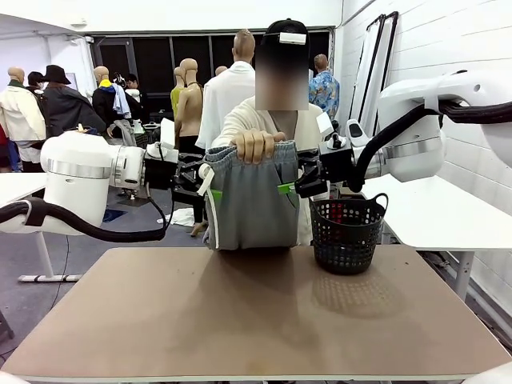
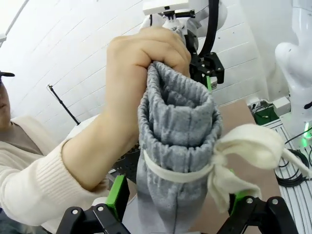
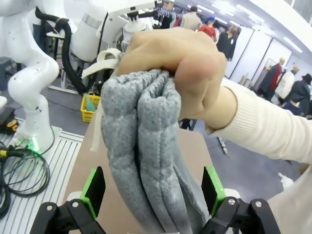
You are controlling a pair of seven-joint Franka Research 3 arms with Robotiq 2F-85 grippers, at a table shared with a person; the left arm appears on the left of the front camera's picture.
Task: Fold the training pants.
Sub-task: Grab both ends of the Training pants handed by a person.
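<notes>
Person's hand (image 1: 258, 146) holds training pants (image 1: 252, 210) up, their side edges inside wide-open left gripper (image 2: 175, 204) and right gripper (image 3: 152, 192), neither clamped.

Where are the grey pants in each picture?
Front view: training pants hang in the middle, left of the black basket.
Left wrist view: training pants hang down the middle, between the left arm's fingers.
Right wrist view: training pants hang centre-left, between the right arm's fingers.
Shared landmark: the person's hand gripping their top.
</notes>
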